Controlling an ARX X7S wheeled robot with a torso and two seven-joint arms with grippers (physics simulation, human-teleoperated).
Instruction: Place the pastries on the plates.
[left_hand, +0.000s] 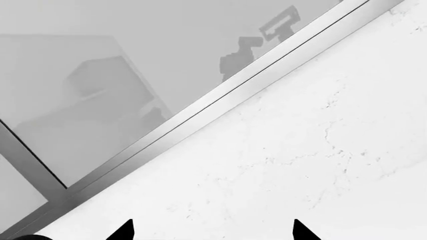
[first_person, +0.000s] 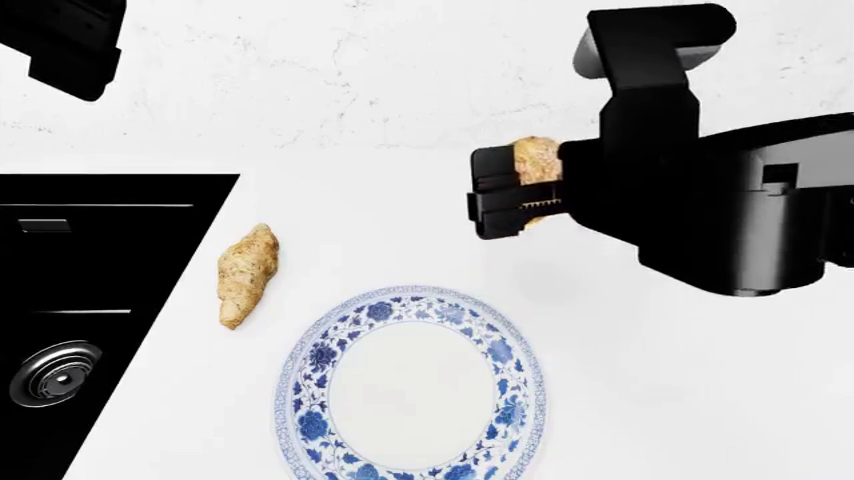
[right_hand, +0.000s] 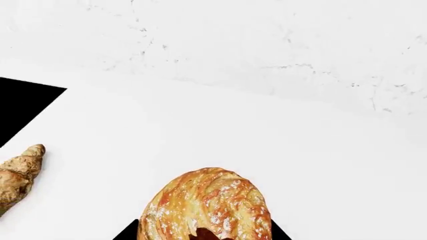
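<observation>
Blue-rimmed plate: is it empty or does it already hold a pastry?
Empty. The blue-rimmed plate has a bare centre; the croissant lies beside it on the counter, and the right hand holds the puff.

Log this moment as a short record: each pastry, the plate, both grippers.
puff: held in the right gripper, lifted above the counter
croissant: lying on the counter beside the sink, left of the plate
plate: blue floral rim, nothing on it
second plate: not in view
left gripper: open, holding nothing, over marble near a metal frame
</observation>
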